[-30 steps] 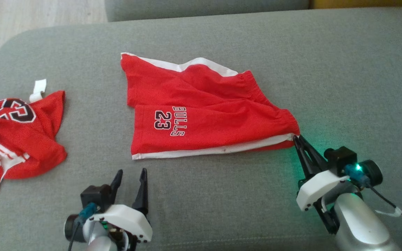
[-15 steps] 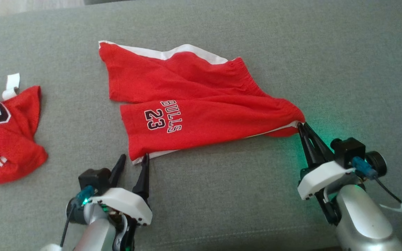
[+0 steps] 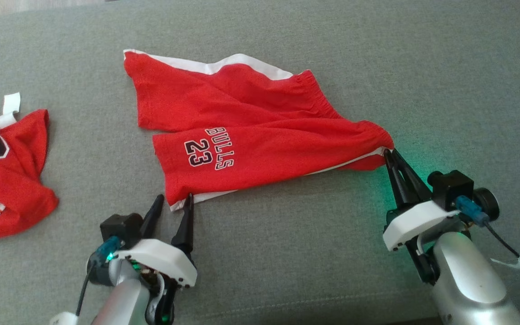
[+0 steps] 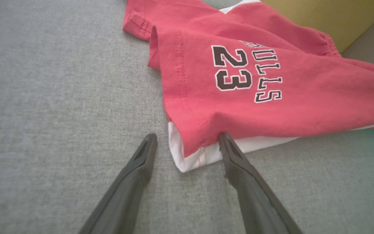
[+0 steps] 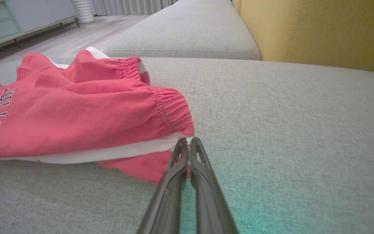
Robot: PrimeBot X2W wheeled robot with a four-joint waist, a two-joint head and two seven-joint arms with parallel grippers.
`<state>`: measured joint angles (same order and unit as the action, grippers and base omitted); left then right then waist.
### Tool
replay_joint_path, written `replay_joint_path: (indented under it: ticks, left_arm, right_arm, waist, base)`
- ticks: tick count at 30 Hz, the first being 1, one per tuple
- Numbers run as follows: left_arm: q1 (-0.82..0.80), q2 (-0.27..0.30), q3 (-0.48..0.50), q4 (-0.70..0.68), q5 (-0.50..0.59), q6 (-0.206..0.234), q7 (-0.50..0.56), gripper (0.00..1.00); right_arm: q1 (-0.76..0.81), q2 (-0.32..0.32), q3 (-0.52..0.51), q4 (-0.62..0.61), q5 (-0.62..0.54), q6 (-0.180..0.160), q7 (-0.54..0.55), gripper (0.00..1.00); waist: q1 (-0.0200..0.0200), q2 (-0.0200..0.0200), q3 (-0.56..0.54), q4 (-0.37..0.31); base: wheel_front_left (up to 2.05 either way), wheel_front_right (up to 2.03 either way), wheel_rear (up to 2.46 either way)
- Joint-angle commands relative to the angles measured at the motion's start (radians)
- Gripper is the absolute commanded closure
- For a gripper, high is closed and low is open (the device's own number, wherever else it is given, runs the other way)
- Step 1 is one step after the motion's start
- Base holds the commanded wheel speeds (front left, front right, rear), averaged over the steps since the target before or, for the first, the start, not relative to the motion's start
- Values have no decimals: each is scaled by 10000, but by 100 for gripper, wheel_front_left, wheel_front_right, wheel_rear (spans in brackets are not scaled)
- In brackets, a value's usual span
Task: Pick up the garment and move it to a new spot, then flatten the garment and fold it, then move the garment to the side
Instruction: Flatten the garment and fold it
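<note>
The shorts (image 3: 251,135) lie on the cushion (image 3: 287,262) in the middle of the head frame, with the waistband toward the right and the leg hems toward the left. My left gripper (image 3: 175,197) sits at lower left, and the shorts' lower-left corner lies between its fingers. My right gripper (image 3: 387,152) comes in from lower right, tips at the waistband's lower end. A second garment (image 3: 11,180) lies at the left edge, well apart from the shorts, a small tag (image 3: 9,106) at its top.
</note>
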<state>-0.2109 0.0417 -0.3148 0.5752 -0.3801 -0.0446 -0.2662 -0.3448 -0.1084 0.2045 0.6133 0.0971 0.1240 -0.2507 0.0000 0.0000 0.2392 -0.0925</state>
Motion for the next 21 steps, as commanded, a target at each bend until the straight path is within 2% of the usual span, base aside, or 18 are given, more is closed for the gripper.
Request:
replay_joint_path:
  ticks: [1,8,16,17,18,19,20,21]
  left_arm:
    - [144,85,63,9,-60,-15,45,0]
    - [362,85,-205,-59,40,-103,45,0]
    - [340,85,-244,-28,190,15,45,0]
    - [328,85,-248,-13,206,24,45,34]
    - [308,85,-246,16,202,29,45,75]
    - [283,85,-244,49,207,35,45,88]
    - [259,85,-245,76,211,38,45,96]
    - [227,85,-259,76,248,30,45,100]
  right_arm:
    - [-256,51,97,-285,80,67,-111,100]
    - [-263,93,76,-230,111,67,-111,100]
    - [-293,128,89,-251,136,67,-111,100]
    - [-301,129,85,-258,136,67,-111,100]
    - [-310,129,81,-261,136,67,-111,100]
    - [-317,132,79,-261,140,67,-111,100]
    - [-321,135,76,-266,151,67,-111,100]
    - [-324,138,71,-275,165,67,-111,100]
  waist:
    - [0,0,-10,12]
    - [0,0,-101,43]
    - [0,0,-86,51]
    - [0,0,-75,51]
    - [0,0,-66,49]
    - [0,0,-60,47]
    - [0,0,-55,47]
    - [0,0,-45,51]
  base:
    - [0,0,0]
    - [0,0,0]
    - [0,0,0]
    - [0,0,0]
    - [0,0,0]
    - [0,0,0]
    - [0,0,0]
    - [0,0,0]
